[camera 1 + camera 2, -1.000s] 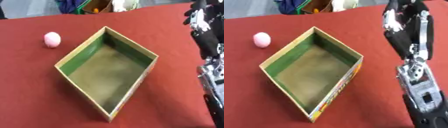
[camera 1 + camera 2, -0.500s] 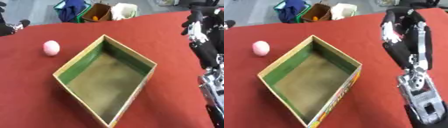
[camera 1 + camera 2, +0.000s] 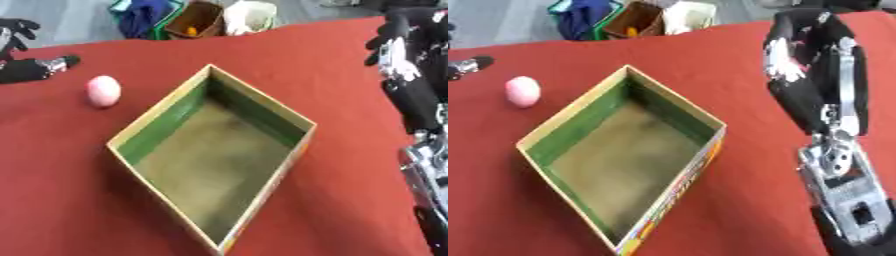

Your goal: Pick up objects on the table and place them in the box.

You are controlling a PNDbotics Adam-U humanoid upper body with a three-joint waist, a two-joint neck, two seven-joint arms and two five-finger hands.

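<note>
The open cardboard box with green inner walls (image 3: 214, 155) holds nothing (pink egg-shaped ball (image 3: 103, 91) sits outside on red surface (image 3: 332, 75)); both hands' fingers unclear.

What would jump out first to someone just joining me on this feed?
The open cardboard box with green inner walls, sitting cornerwise in the middle of the red table, with nothing visible inside. Next, the pink egg-shaped object lying alone to the box's left. Then the robot's right arm along the right edge, its right hand raised over the far table.
</note>
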